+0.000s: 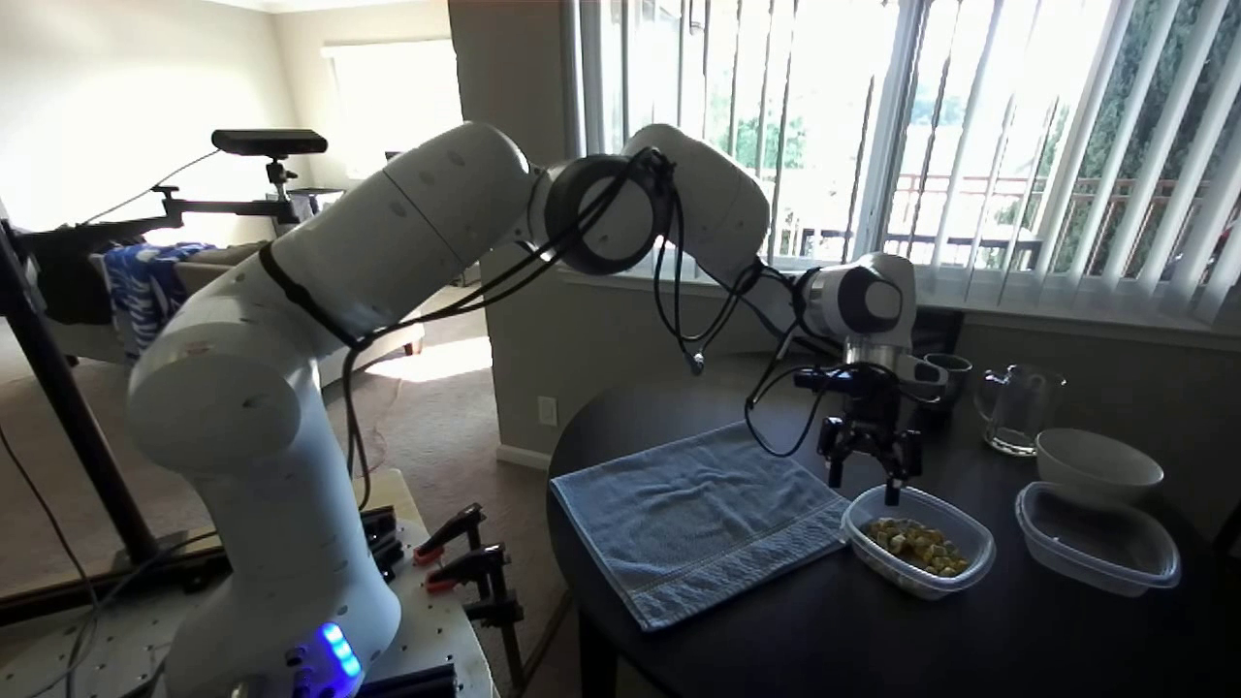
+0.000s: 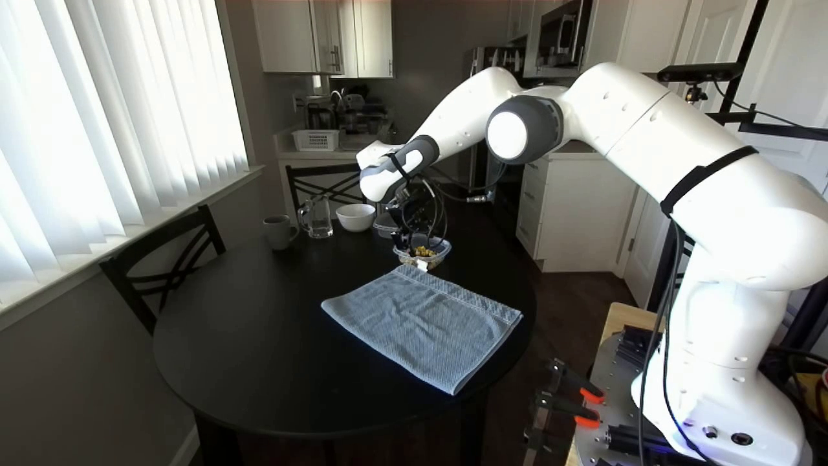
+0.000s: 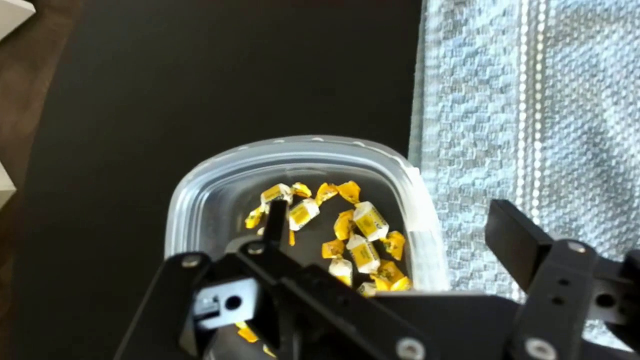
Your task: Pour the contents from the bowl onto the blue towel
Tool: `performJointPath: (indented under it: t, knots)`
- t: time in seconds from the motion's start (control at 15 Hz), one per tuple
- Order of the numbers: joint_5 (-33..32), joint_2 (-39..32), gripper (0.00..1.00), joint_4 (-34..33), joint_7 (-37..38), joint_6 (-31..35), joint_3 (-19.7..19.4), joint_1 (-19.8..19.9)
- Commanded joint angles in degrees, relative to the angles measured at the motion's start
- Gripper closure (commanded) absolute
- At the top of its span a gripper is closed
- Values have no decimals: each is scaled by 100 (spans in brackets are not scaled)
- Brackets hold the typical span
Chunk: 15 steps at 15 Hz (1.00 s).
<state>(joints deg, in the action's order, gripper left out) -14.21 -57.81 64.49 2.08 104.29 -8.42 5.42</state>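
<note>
My end effector (image 3: 397,225) is spread, pinching nothing, above the clear bowl (image 1: 948,518), its jaws straddling the line of the towel-side rim: one over the inside, its mate over the blue towel (image 1: 698,523). The bowl, sweets (image 3: 365,254) in it, sits upright on the table (image 2: 272,336) just beside the hem; its long axis I can't judge for certain. Straight down onto that wall looks like my next move. On the far side there's a gap before the clear tub (image 1: 1081,570), and the table's edge lies well apart.
</note>
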Motion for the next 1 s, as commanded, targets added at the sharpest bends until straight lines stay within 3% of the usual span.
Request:
performJointPath:
  t: [0.0,0.53,0.93]
  knots:
    - [-77,-140,0,-207,-1047,-225,166,73]
    - [22,-426,0,-630,-2166,-396,355,216]
    - [215,-771,0,-1220,-2445,-561,524,362]
